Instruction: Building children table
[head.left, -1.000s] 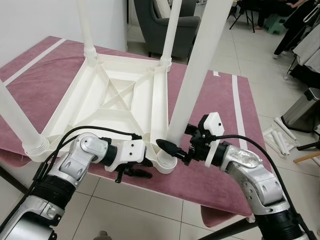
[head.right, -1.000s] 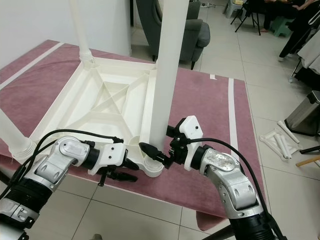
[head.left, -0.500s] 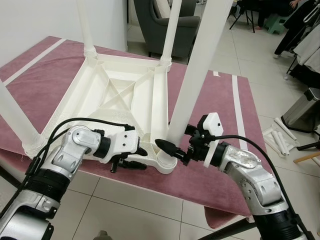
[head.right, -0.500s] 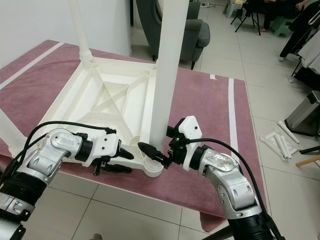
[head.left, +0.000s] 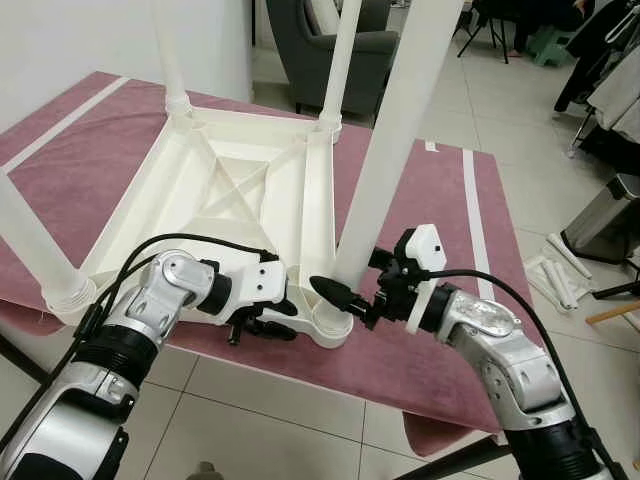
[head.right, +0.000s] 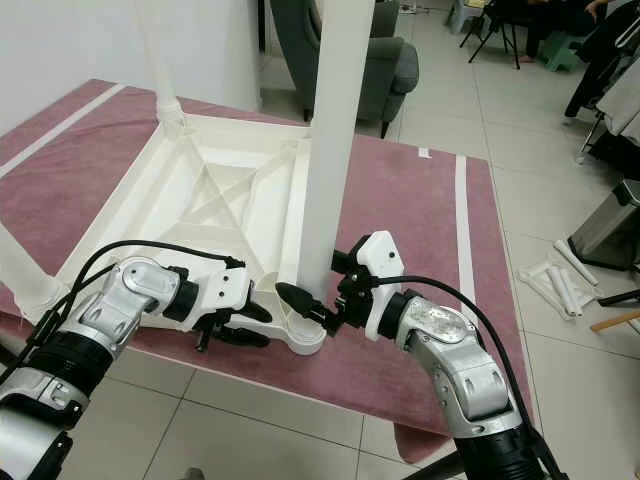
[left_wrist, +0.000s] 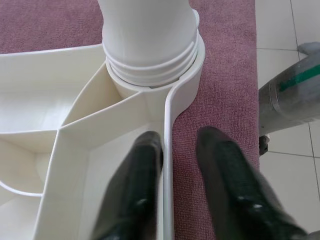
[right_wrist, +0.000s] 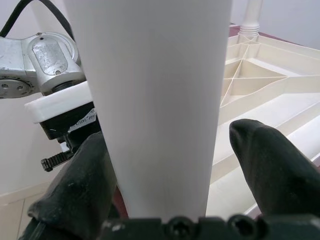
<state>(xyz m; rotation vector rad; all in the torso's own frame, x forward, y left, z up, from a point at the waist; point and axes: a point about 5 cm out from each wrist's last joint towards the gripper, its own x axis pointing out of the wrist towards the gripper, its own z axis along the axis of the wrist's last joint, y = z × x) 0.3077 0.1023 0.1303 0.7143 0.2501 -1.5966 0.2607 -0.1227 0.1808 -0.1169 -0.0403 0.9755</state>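
Head views: upturned white table top (head.left: 240, 200) lies on the maroon mat (head.left: 420, 210). The right gripper (head.left: 345, 300) is open around the near leg (head.left: 385, 150), just above its corner socket (head.left: 330, 325). The left gripper (head.left: 265, 325) sits beside that socket.

Left wrist view: fingers (left_wrist: 135, 200) slightly parted, straddling the table's edge wall, not yet gripping it.

Right wrist view: leg between both fingers (right_wrist: 265, 165).

Judgement: the leg is being screwed in; next, twist it fully home while the frame is held.
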